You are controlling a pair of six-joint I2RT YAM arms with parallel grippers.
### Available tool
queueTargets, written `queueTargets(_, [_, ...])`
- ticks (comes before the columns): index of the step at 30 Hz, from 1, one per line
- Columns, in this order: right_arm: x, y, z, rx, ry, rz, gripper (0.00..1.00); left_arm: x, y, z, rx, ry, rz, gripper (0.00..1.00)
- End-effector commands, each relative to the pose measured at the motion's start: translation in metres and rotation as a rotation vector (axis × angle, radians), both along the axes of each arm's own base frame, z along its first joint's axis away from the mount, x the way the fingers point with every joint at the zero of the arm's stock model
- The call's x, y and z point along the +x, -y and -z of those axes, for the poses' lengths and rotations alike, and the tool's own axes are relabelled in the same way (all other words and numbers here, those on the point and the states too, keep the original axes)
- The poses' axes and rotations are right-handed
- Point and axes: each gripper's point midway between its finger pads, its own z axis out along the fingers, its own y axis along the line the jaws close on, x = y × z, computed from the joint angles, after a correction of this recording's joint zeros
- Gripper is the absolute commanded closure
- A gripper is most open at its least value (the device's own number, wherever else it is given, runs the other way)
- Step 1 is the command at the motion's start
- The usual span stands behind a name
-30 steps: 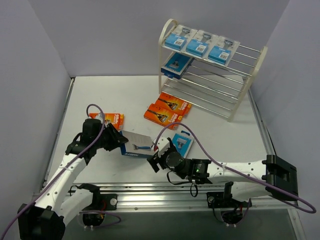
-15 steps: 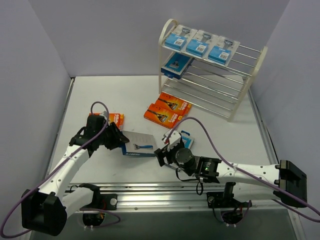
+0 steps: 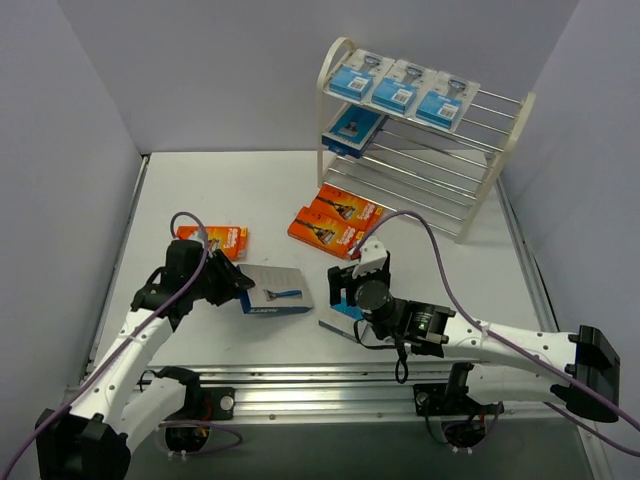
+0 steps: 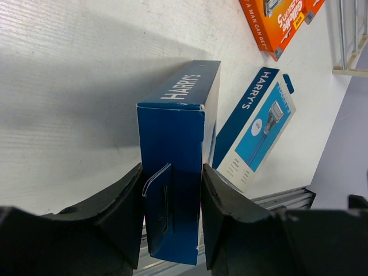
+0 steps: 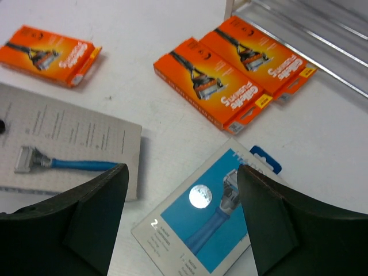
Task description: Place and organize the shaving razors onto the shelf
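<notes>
My left gripper (image 3: 236,284) is shut on the end of a blue razor box (image 3: 276,291), held just above the table with its grey printed face up. The left wrist view shows its blue edge (image 4: 179,144) pinched between the fingers of that gripper (image 4: 171,213). My right gripper (image 3: 352,284) hangs open above a blue-and-white razor pack (image 5: 210,221) lying flat on the table, and touches nothing. Two orange razor boxes (image 3: 335,221) lie before the cream shelf (image 3: 500,150), and a third (image 3: 222,240) lies at the left. The shelf carries three packs on its top tier (image 3: 400,88) and one (image 3: 355,128) on the middle tier.
Grey walls close in the table on the left, back and right. A metal rail (image 3: 330,378) with the arm bases runs along the near edge. Purple cables loop over both arms. The shelf's lower rods (image 5: 310,34) show at the top right of the right wrist view.
My right arm has swung right and away from the held box, and now hangs over the flat blue pack. The left arm shifted slightly, still holding its box.
</notes>
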Motion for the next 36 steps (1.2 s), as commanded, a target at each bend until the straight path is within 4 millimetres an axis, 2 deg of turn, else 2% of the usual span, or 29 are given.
queueTargets(1, [0.019,0.007,-0.054,0.088,0.062,0.137,0.28,0.012,0.0,-0.047,-0.041,0.128,-0.035,0.98])
queueTargets(4, [0.026,0.007,-0.078,0.123,0.086,0.162,0.28,0.014,-0.008,-0.074,-0.047,0.197,-0.071,0.98])
queueTargets(5, [0.028,0.004,-0.092,0.146,0.099,0.164,0.28,0.015,-0.01,-0.084,-0.052,0.222,-0.082,0.98])
queueTargets(7, [0.034,0.004,-0.1,0.143,0.106,0.174,0.28,0.016,-0.011,-0.098,-0.071,0.257,-0.094,0.98])
queueTargets(8, [0.038,0.003,-0.113,0.164,0.114,0.179,0.28,0.016,-0.01,-0.104,-0.082,0.271,-0.094,0.98])
queueTargets(10, [0.046,0.001,-0.119,0.165,0.116,0.181,0.28,0.021,-0.006,-0.118,-0.125,0.313,-0.096,0.98])
queueTargets(11, [0.048,-0.004,-0.129,0.183,0.124,0.162,0.28,0.022,-0.002,-0.122,-0.15,0.324,-0.082,0.98])
queueTargets(13, [0.058,-0.007,-0.136,0.178,0.13,0.166,0.28,0.031,0.004,-0.132,-0.202,0.37,-0.082,0.98])
queueTargets(14, [0.059,-0.014,-0.143,0.19,0.126,0.131,0.28,0.033,0.008,-0.136,-0.225,0.386,-0.065,0.98])
queueTargets(15, [0.065,-0.018,-0.158,0.21,0.137,0.129,0.28,0.037,0.011,-0.14,-0.243,0.403,-0.062,0.98])
queueTargets(18, [0.078,-0.022,-0.178,0.207,0.152,0.12,0.28,0.052,0.016,-0.153,-0.296,0.47,-0.059,0.98])
queueTargets(19, [0.081,-0.022,-0.2,0.234,0.173,0.122,0.28,0.06,0.019,-0.158,-0.328,0.493,-0.066,0.98])
queueTargets(21, [0.089,-0.021,-0.217,0.239,0.197,0.13,0.28,0.067,0.024,-0.16,-0.372,0.502,-0.074,0.98])
queueTargets(22, [0.09,-0.018,-0.236,0.267,0.223,0.134,0.28,0.076,0.03,-0.171,-0.422,0.546,-0.073,0.98])
queueTargets(24, [0.097,-0.011,-0.25,0.271,0.247,0.157,0.27,0.085,0.039,-0.17,-0.455,0.544,-0.069,0.98])
queueTargets(25, [0.099,-0.005,-0.264,0.289,0.264,0.167,0.27,0.094,0.045,-0.171,-0.479,0.557,-0.062,0.98])
queueTargets(26, [0.104,0.002,-0.27,0.294,0.273,0.187,0.27,0.094,0.057,-0.175,-0.494,0.559,-0.032,0.98])
queueTargets(27, [0.106,0.004,-0.273,0.296,0.275,0.187,0.27,0.103,0.065,-0.17,-0.496,0.551,-0.025,0.98])
queueTargets(29, [0.11,0.012,-0.282,0.308,0.284,0.2,0.27,0.106,0.083,-0.171,-0.506,0.552,-0.001,0.98])
queueTargets(30, [0.116,0.021,-0.285,0.313,0.289,0.216,0.27,0.114,0.089,-0.17,-0.513,0.559,0.001,0.98])
queueTargets(35, [0.126,0.042,-0.3,0.341,0.297,0.233,0.26,0.132,0.124,-0.181,-0.557,0.601,0.032,0.98])
queueTargets(36, [0.127,0.045,-0.303,0.347,0.301,0.233,0.26,0.134,0.139,-0.18,-0.567,0.609,0.052,0.98])
